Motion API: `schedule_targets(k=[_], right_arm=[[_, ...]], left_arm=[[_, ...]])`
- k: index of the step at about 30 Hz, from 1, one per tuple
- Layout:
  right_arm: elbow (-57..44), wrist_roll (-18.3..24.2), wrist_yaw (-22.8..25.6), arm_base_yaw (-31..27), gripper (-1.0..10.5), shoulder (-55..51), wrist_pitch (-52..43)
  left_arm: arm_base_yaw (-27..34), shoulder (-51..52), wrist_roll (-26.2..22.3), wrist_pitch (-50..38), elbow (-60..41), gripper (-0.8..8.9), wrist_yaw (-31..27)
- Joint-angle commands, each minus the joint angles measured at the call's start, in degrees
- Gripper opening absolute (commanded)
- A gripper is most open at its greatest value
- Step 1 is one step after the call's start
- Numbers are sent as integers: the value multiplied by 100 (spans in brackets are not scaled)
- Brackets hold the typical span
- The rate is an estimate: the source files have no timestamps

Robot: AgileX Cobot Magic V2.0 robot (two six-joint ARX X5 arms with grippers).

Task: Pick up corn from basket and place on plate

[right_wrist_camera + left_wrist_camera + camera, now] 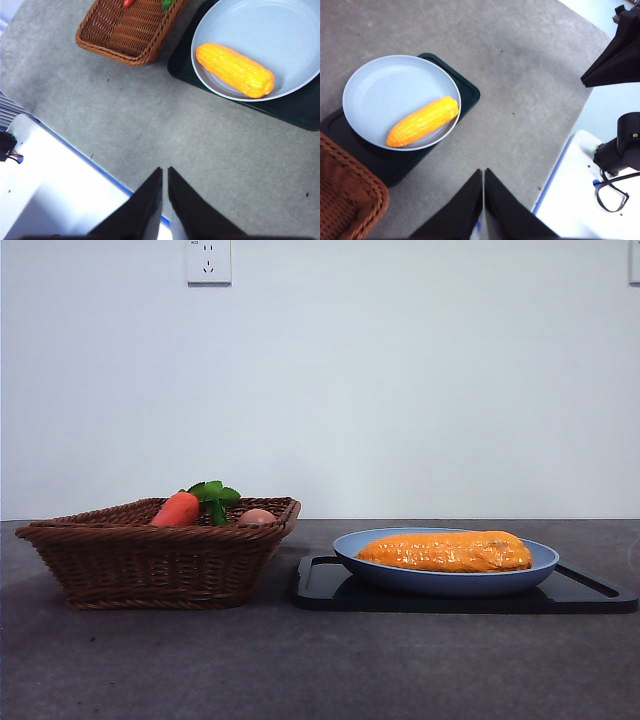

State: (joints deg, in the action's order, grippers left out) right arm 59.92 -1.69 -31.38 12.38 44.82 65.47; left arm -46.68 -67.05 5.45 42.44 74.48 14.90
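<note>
Apparently closed end effectors [483,200] [165,200], empty, corn [446,551] plated [350,548]

Light was even and bright; the corn [445,551] showed glossy glare, a soft shadow fell at the basket's [150,565] 9 o'clock; focus stayed sharp.

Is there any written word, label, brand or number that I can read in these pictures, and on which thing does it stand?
None can be read: no text shows on the corn, the plate, the basket, the black tray or the wall socket.
</note>
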Motion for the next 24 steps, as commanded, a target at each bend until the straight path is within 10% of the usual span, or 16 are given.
schedule_targets(k=[1,24], right_arm=[[96,68,-11,24,2,37,-46],[96,68,-13,24,2,39,-98]], left_arm=[[-55,-33,-46,-140,103,7,-15],[1126,643,-1287,-1084,-111,8,-629]])
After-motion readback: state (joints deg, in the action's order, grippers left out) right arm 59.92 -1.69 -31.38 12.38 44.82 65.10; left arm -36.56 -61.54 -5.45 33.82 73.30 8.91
